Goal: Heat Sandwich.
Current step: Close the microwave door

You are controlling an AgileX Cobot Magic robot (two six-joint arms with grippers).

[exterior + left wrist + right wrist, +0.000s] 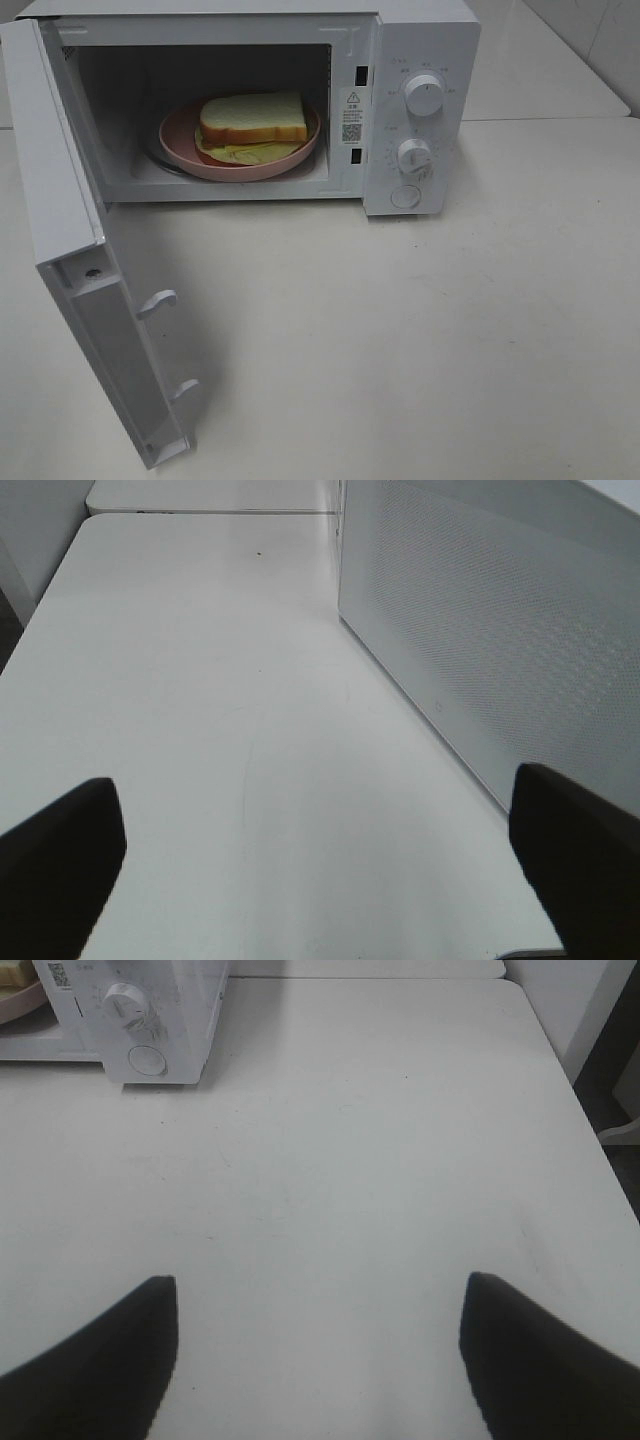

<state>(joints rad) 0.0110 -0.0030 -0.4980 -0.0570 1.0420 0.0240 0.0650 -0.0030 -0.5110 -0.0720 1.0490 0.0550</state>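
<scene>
Two tools: left tool (pixel 312 780) and right tool (pixel 320 1278) are both released, fingers spread wide with only bare bench (pixel 420 340) between them; neither is grasping anything.
Sandwich: the sandwich (pixel 252 118) lies on the pink plate (pixel 180 150) inside the microwave (pixel 420 50), at 11 o'clock in the high view.
Door: the microwave door (pixel 70 230) stands wide open, swung out toward 8 o'clock.
Step in hand: probably shutting the door, then turning the lower knob (pixel 413 155).
Risk: the plate's rim sits close to the cavity's front lip, so a door swung fast might knock it. A hard shove could also slide the oven across the smooth bench.
Arm pose: neither arm shows in the high view; both wrists look low across the bench. The left tool is near a white perforated panel (pixel 480 630), seemingly the door's outer face. The right tool is well apart from the microwave.
</scene>
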